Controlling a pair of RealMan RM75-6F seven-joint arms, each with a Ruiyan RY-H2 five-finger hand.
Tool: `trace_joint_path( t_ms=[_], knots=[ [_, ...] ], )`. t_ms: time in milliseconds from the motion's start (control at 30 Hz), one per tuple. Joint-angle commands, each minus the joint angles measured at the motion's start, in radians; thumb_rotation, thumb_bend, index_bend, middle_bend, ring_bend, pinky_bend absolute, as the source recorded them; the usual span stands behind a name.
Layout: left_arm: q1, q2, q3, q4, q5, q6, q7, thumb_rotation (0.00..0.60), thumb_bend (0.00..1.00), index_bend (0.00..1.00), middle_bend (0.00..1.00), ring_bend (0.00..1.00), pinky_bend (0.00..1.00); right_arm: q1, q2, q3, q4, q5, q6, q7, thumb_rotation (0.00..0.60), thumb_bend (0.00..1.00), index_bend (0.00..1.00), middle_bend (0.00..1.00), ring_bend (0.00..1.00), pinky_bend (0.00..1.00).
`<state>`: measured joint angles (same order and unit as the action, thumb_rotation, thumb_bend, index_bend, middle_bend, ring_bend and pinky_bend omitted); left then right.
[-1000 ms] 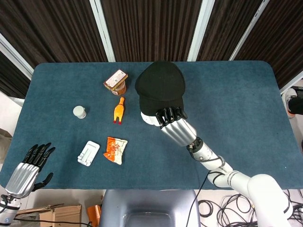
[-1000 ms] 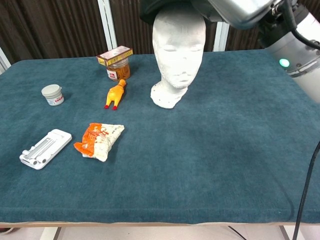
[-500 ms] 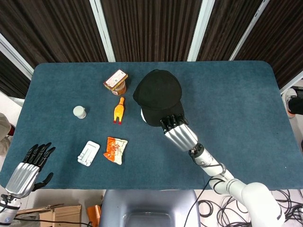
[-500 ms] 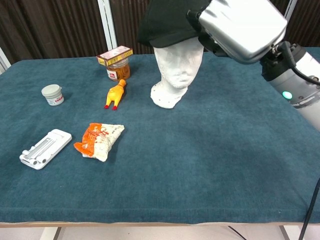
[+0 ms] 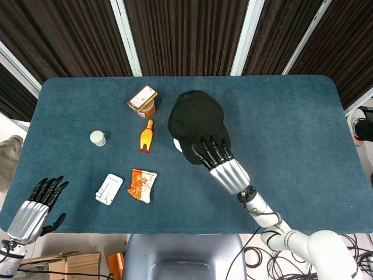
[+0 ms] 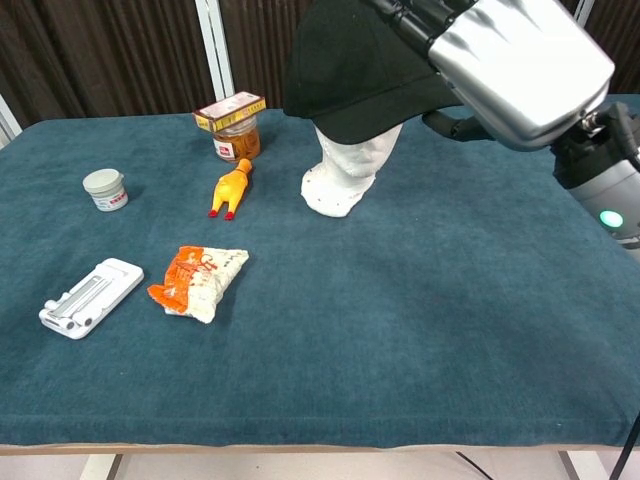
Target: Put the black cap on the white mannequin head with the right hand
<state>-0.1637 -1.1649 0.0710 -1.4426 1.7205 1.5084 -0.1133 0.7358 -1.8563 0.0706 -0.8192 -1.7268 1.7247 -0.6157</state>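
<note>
The black cap (image 5: 195, 116) sits low on the white mannequin head (image 6: 345, 170), its brim covering the face; only the neck and base show in the chest view. From above, just a sliver of the white mannequin head (image 5: 176, 143) peeks out at the cap's left. My right hand (image 5: 218, 160) lies on the brim with its fingers (image 5: 210, 149) stretched over the top. In the chest view my right hand (image 6: 510, 55) has its thumb under the brim of the black cap (image 6: 350, 60). My left hand (image 5: 41, 204) hangs off the table's near left corner, fingers apart, holding nothing.
Left of the head stand a jar with a box on top (image 5: 143, 102), a yellow rubber chicken (image 5: 147, 136) and a small white jar (image 5: 98, 138). Nearer me lie a white device (image 5: 109, 189) and an orange snack packet (image 5: 142, 184).
My right hand has drawn toward me and come down, pulling the cap over the mannequin's face. Its fingers now lie straighter on the brim. The left hand has stayed put.
</note>
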Motion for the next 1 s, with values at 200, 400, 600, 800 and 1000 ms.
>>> trace_joint_path(
  t_ms=[200,400,600,800,1000],
  knots=[
    [0.002,0.003,0.000,-0.001,0.000,0.005,-0.003,0.600,0.37,0.00,0.00,0.00,0.00,-0.179,0.200,-0.036,-0.390,-0.003,0.130,0.003,0.600,0.09,0.00,0.12,0.11,0.30],
    [0.007,0.004,-0.006,-0.002,-0.010,0.014,-0.004,0.600,0.37,0.00,0.00,0.00,0.00,-0.432,0.464,-0.137,-0.772,0.157,0.188,-0.040,0.600,0.09,0.03,0.06,0.02,0.21],
    [0.013,-0.005,-0.010,0.008,-0.007,0.027,0.015,0.600,0.39,0.00,0.00,0.00,0.00,-0.599,0.620,-0.188,-0.820,0.399,0.089,0.229,0.600,0.09,0.00,0.00,0.00,0.14],
    [0.012,-0.026,-0.014,0.033,0.006,0.040,0.023,0.600,0.40,0.00,0.00,0.00,0.00,-0.654,0.620,-0.160,-0.690,0.427,-0.002,0.485,0.600,0.10,0.00,0.00,0.00,0.12],
    [0.020,-0.027,-0.011,0.035,0.006,0.048,0.031,0.600,0.40,0.00,0.00,0.00,0.00,-0.666,0.608,-0.136,-0.688,0.371,-0.003,0.480,0.600,0.10,0.00,0.00,0.00,0.12]
  ],
)
